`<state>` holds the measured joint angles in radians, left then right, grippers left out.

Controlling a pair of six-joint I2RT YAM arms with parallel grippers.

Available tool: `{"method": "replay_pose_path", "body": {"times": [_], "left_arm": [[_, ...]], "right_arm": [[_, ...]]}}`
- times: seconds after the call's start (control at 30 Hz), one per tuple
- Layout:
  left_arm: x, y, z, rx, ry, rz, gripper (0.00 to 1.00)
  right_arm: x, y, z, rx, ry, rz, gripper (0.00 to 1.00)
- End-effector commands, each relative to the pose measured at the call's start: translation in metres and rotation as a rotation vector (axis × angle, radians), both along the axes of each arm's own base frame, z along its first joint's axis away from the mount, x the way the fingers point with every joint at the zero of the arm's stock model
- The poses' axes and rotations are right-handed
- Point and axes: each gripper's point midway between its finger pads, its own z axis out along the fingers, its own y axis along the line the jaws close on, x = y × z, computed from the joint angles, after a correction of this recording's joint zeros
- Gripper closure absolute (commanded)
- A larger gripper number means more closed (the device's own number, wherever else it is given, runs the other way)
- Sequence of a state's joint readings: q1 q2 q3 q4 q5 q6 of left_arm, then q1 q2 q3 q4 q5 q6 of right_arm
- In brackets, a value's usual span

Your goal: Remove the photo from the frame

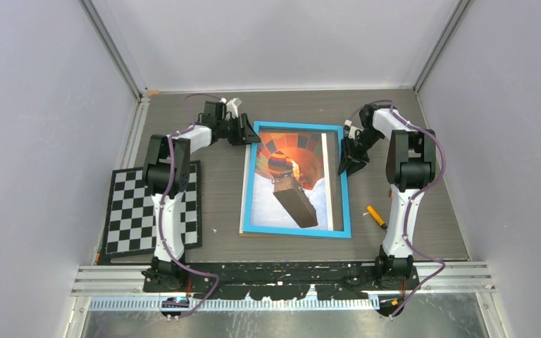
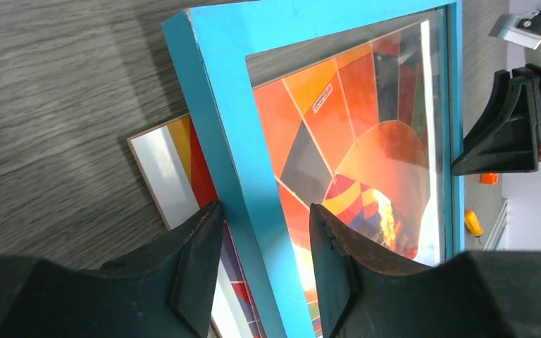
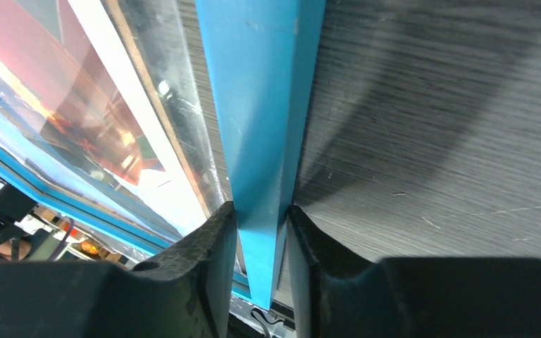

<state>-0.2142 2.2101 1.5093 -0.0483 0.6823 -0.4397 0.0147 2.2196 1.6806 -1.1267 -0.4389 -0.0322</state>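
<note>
Astride the frame point(image 3: 260, 141) rail, right gripper point(image 3: 262, 215) was opening; left gripper point(image 2: 264, 232) straddled loosely, half-open, so frame could twist, snagging photo point(image 2: 310, 141).

Frame point(image 1: 296, 232): bright blue border. Photo point(image 1: 292, 165): orange-red balloon panels, brown basket, blue sky, white margin. Checkerboard point(image 1: 137, 211), 9 o'clock: black-white squares. Table point(image 1: 218, 183): grey wood grain. Pen point(image 1: 375, 216), 4 o'clock: orange.

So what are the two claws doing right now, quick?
Left gripper: open, straddling the blue picture frame's border, with a gap beside one finger.
Right gripper: opening around the same frame's opposite border.
</note>
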Motion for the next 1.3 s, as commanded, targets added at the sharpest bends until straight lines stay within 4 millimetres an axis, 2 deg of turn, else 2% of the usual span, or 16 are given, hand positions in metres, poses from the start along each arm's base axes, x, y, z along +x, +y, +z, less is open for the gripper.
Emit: {"method": "replay_pose_path", "body": {"times": [0.0, 0.07, 0.17, 0.2, 0.27, 0.33, 0.5, 0.57, 0.6, 0.77, 0.83, 0.9, 1.0, 1.13, 1.2, 1.27], "left_arm": [[-0.017, -0.034, 0.002, -0.092, 0.055, -0.085, 0.52], [-0.016, -0.036, 0.004, -0.103, 0.057, -0.088, 0.52], [-0.019, -0.043, 0.020, -0.119, 0.028, -0.109, 0.53], [-0.021, -0.046, 0.025, -0.118, 0.014, -0.119, 0.52], [-0.025, -0.052, 0.030, -0.112, -0.005, -0.140, 0.53], [-0.030, -0.056, 0.029, -0.093, -0.003, -0.162, 0.52], [-0.038, -0.057, 0.024, -0.024, -0.010, -0.194, 0.52], [-0.033, -0.048, 0.024, 0.007, -0.012, -0.163, 0.51], [-0.028, -0.042, 0.027, 0.014, -0.018, -0.144, 0.50], [-0.001, 0.000, 0.057, 0.018, -0.073, -0.016, 0.48], [0.005, 0.015, 0.067, 0.021, -0.093, 0.023, 0.48], [0.006, 0.027, 0.073, 0.028, -0.097, 0.051, 0.47], [0.007, 0.045, 0.069, 0.043, -0.072, 0.105, 0.47], [0.001, 0.062, 0.052, 0.081, -0.009, 0.130, 0.47], [-0.006, 0.067, 0.047, 0.086, 0.026, 0.131, 0.47], [-0.022, 0.069, 0.046, 0.062, 0.056, 0.112, 0.47]], "right_arm": [[0.018, 0.012, 0.014, 0.050, -0.090, 0.014, 0.60], [0.020, 0.008, 0.014, 0.028, -0.099, 0.018, 0.58], [0.024, 0.003, 0.017, 0.004, -0.120, 0.025, 0.57], [0.027, 0.000, 0.018, -0.011, -0.130, 0.025, 0.53], [0.033, -0.007, 0.017, -0.041, -0.147, 0.020, 0.52], [0.036, -0.014, 0.014, -0.079, -0.151, 0.019, 0.51], [0.040, -0.022, 0.010, -0.131, -0.159, 0.009, 0.39], [0.041, -0.022, 0.012, -0.130, -0.167, 0.011, 0.30], [0.042, -0.022, 0.015, -0.128, -0.173, 0.012, 0.29], [0.042, -0.025, 0.017, -0.144, -0.183, 0.014, 0.29], [0.046, -0.039, 0.019, -0.157, -0.191, -0.020, 0.29], [0.049, -0.042, 0.024, -0.153, -0.204, -0.033, 0.29], [0.052, -0.043, 0.033, -0.112, -0.228, -0.041, 0.28], [0.054, -0.040, 0.049, -0.053, -0.266, -0.009, 0.25], [0.055, -0.039, 0.059, -0.035, -0.297, 0.031, 0.18], [0.052, -0.035, 0.074, 0.006, -0.333, 0.077, 0.18]]}}
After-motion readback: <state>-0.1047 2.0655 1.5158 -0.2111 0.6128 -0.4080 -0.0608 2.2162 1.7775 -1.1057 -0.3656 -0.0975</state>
